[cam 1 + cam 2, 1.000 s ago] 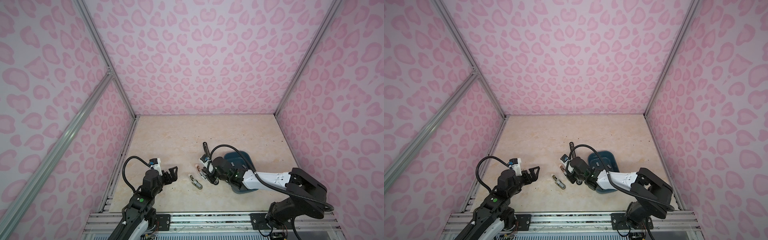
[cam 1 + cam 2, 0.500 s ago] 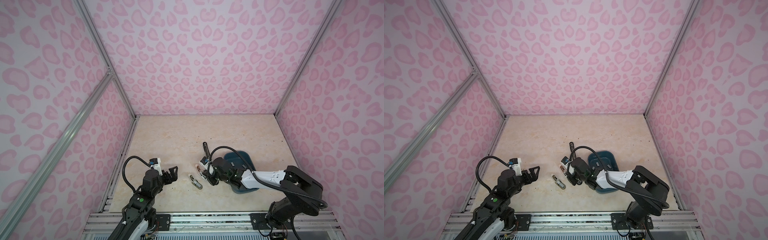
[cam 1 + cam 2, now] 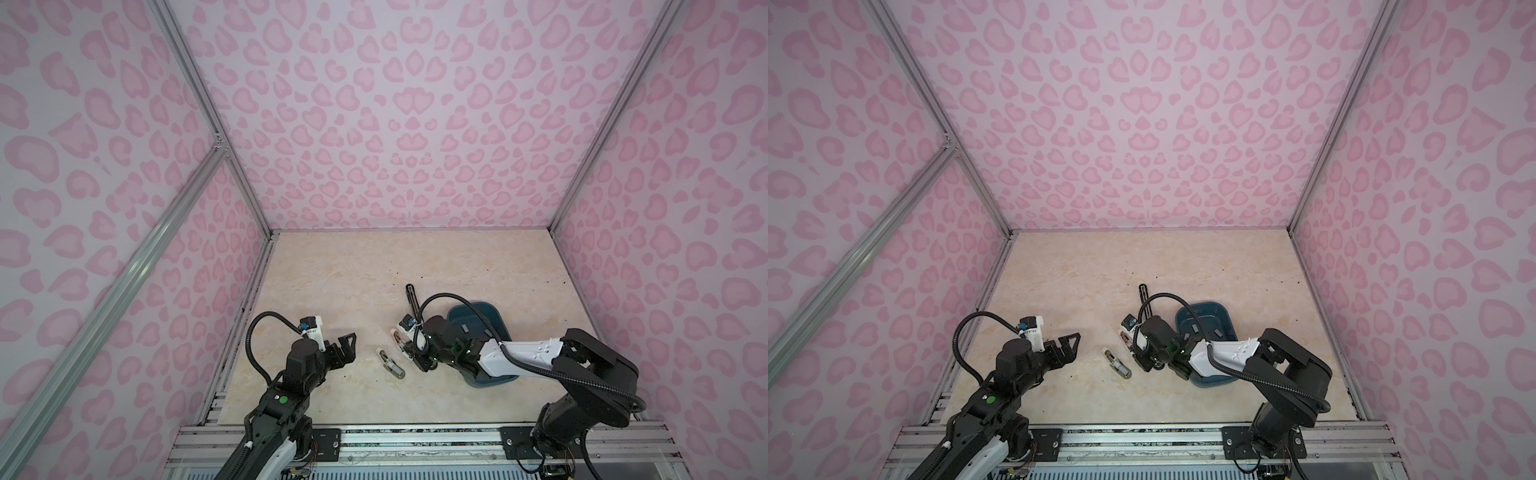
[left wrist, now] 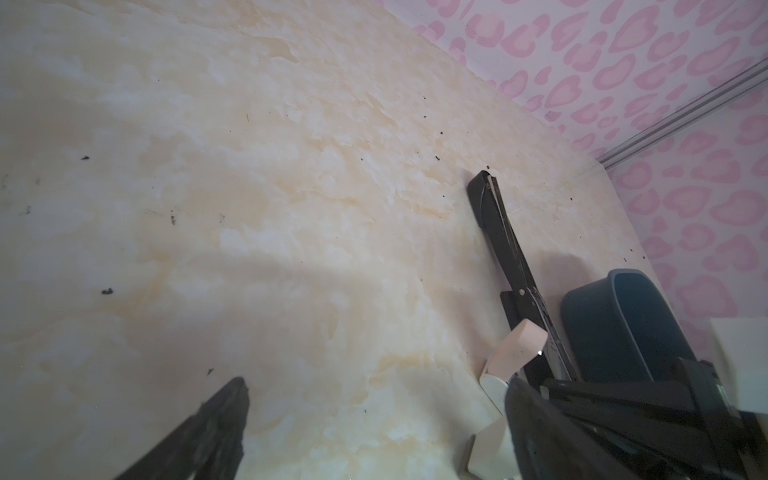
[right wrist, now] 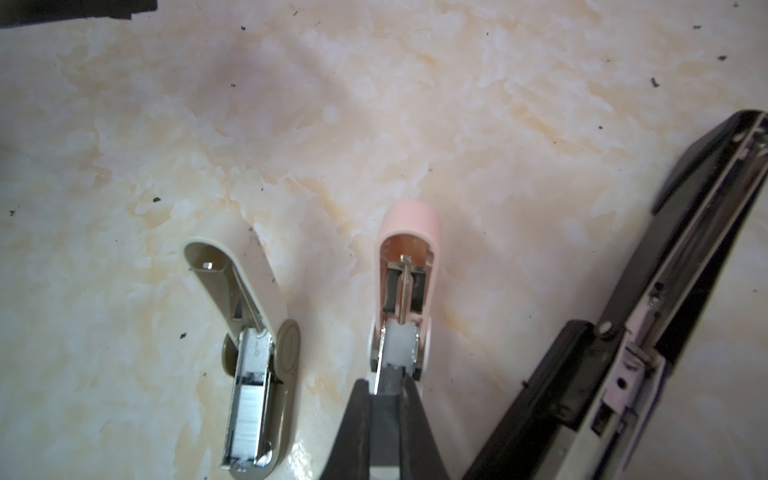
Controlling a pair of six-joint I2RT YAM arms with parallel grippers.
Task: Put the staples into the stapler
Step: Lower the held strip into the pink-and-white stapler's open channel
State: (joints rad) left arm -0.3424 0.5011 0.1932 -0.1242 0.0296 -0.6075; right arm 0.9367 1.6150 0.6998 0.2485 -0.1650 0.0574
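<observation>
**Hidden or unclear.** The right arm (image 3: 523,349) covers the front part of the blue tray (image 3: 492,320) and the near end of the black stapler (image 3: 411,297). The staples (image 3: 1195,328) show in the tray only as small grey strips, too small to count. In the right wrist view the right gripper (image 5: 386,384) has its fingers together at the open magazine of the pink stapler (image 5: 409,235). A grey piece shows between the tips, but whether it is a strip of staples cannot be told, and the frame edge cuts the fingers off. The beige stapler (image 5: 254,351), just beside the pink one and not touching it, lies opened with a block of staples in its channel. The left gripper (image 3: 350,347) has its fingers wide apart with nothing between them, well apart from the beige stapler.

**Edges and room.** All three staplers lie well in from the front edge of the tabletop (image 3: 353,266), about mid-width. The tray sits toward the front right corner. The black stapler lies along the tray's left side and points toward the back edge. The back half of the tabletop is mostly open surface.

**Surface and room.** The tabletop is cream and marbled, with dark specks. Pink heart-print walls (image 3: 395,124) stand on three sides, joined by aluminium posts (image 3: 606,124). An aluminium rail (image 3: 415,440) carries both arm bases at the front edge.
</observation>
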